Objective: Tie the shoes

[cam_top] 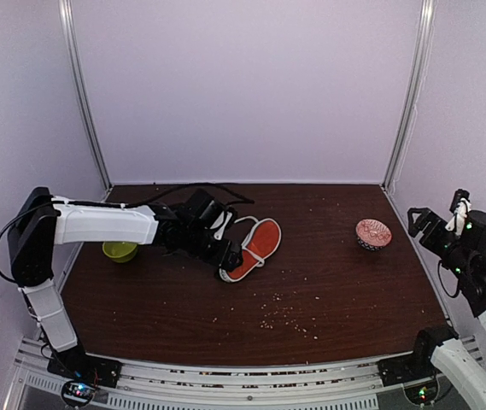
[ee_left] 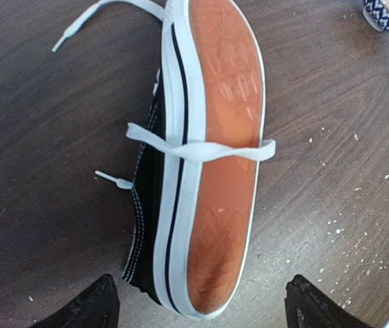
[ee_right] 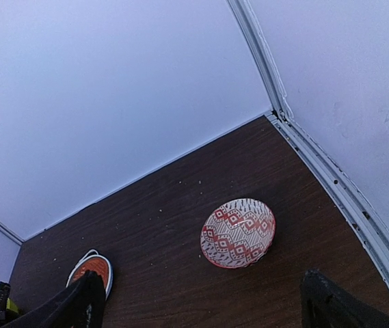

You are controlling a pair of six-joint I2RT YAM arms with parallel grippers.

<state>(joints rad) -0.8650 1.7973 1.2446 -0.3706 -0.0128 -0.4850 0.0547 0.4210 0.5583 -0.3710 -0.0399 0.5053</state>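
On the dark surface [cam_top: 336,307], the black sneaker [ee_left: 218,137] lies upside down just ahead of the wide-spread left fingers [ee_left: 88,307], a white lace [ee_left: 201,152] across its orange sole. The right fingers [ee_right: 71,307] hang wide, far off; righting it likely precedes any tying.

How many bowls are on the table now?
2. A green bowl sits near the left edge; a red-and-white patterned bowl stands right of the black sneaker. None seems hidden.

My left jaws hover just beside the sneaker [cam_top: 258,243], turned upside down, orange sole showing, on the brown counter [cam_top: 336,290].
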